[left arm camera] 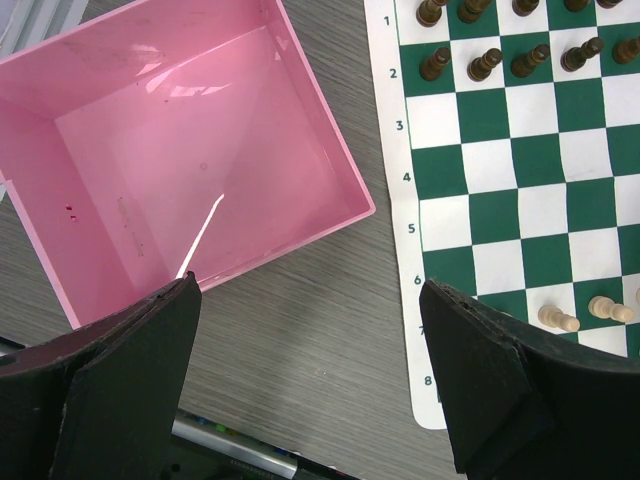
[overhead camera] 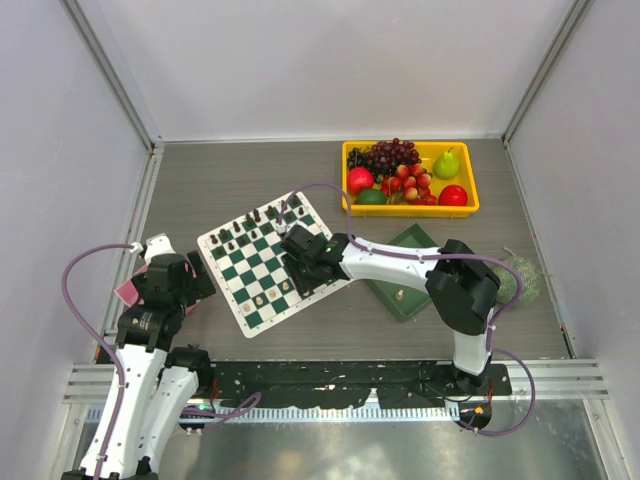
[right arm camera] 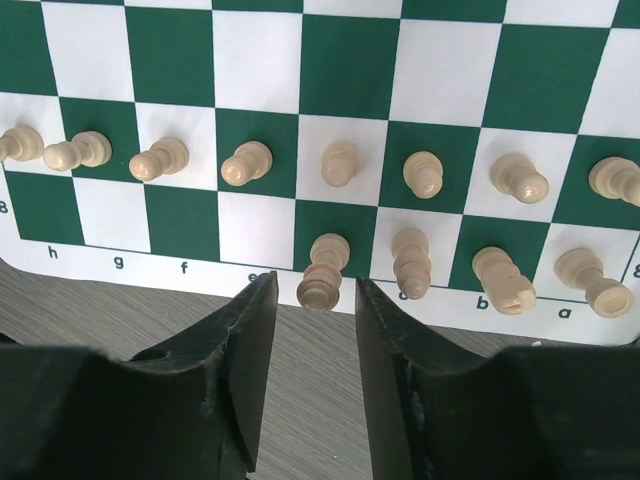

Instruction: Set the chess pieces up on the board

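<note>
Grey wood-grain table (overhead camera: 250,170) enclosed by plain white walls (overhead camera: 330,60) with metal corner posts (overhead camera: 110,70)

The board (overhead camera: 262,262) lies tilted left of the frame's centre, with dark pieces (overhead camera: 256,222) lined along its upper edge and a few cream pieces (overhead camera: 262,298) near its lower edge. The right gripper (overhead camera: 298,268) reaches in from the lower right over the board's right part, and the left gripper (overhead camera: 193,278) hangs at the left above a pink box (overhead camera: 128,292). A yellow tray (overhead camera: 410,210) of fruit (overhead camera: 395,160) sits at the upper right, with a dark green tray (overhead camera: 412,290) below it.
</note>
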### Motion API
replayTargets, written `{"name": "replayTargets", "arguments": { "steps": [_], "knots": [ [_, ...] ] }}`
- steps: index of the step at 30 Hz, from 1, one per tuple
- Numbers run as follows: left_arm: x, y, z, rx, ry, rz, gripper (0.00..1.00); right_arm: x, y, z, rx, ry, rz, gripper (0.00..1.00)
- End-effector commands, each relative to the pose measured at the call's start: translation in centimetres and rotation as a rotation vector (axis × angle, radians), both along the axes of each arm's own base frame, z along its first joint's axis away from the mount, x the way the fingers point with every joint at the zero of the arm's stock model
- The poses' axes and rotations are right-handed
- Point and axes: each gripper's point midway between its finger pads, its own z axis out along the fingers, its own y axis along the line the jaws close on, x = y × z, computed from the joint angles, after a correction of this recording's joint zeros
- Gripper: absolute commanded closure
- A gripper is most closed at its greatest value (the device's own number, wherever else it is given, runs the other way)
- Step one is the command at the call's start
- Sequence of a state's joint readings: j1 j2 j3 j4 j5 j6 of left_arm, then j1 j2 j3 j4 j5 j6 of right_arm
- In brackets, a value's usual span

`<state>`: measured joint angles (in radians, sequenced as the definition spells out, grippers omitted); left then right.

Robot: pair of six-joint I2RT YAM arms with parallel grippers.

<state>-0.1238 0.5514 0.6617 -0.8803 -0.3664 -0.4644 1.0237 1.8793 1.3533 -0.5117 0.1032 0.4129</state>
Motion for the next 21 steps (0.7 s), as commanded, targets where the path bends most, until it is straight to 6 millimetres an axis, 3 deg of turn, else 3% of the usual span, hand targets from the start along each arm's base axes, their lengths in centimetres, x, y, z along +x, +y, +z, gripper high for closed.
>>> {"name": "replayTargets", "arguments": {
  "steps": [1,5,9,12,13,16,17,21],
  "knots": [
    [0.8,0.1,1.2,-0.001,-0.049,0.005,0.01,1.2,1.6,4.1,0.095,-0.076,0.006,0.54],
    [0.8,0.1,1.2,0.000,-0.049,0.004,0.01,1.3,1.4,6.8,0.129,-0.107,0.005,0.52],
    [0.8,0.1,1.2,-0.001,-0.051,0.005,0.01,2.1,-0.5,10.2,0.149,-0.197,-0.048,0.49],
    [0.8,0.0,1.2,-0.001,-0.049,0.004,0.01,3.1,-3.4,10.9,0.144,-0.219,-0.124,0.49],
    [0.9,0.0,1.3,-0.001,-0.052,0.004,0.01,3.3,-4.2,11.9,0.161,-0.240,-0.149,0.49],
    [0.8,0.1,1.2,-0.001,-0.051,0.005,0.01,4.3,-8.3,11.3,0.135,-0.248,-0.247,0.49],
    [0.8,0.1,1.2,-0.002,-0.051,0.004,0.01,4.4,-9.2,12.1,0.155,-0.264,-0.271,0.49],
    [0.8,0.0,1.2,-0.003,-0.052,0.003,0.01,4.9,-14.5,10.2,0.126,-0.246,-0.384,0.48]
  ]
}}
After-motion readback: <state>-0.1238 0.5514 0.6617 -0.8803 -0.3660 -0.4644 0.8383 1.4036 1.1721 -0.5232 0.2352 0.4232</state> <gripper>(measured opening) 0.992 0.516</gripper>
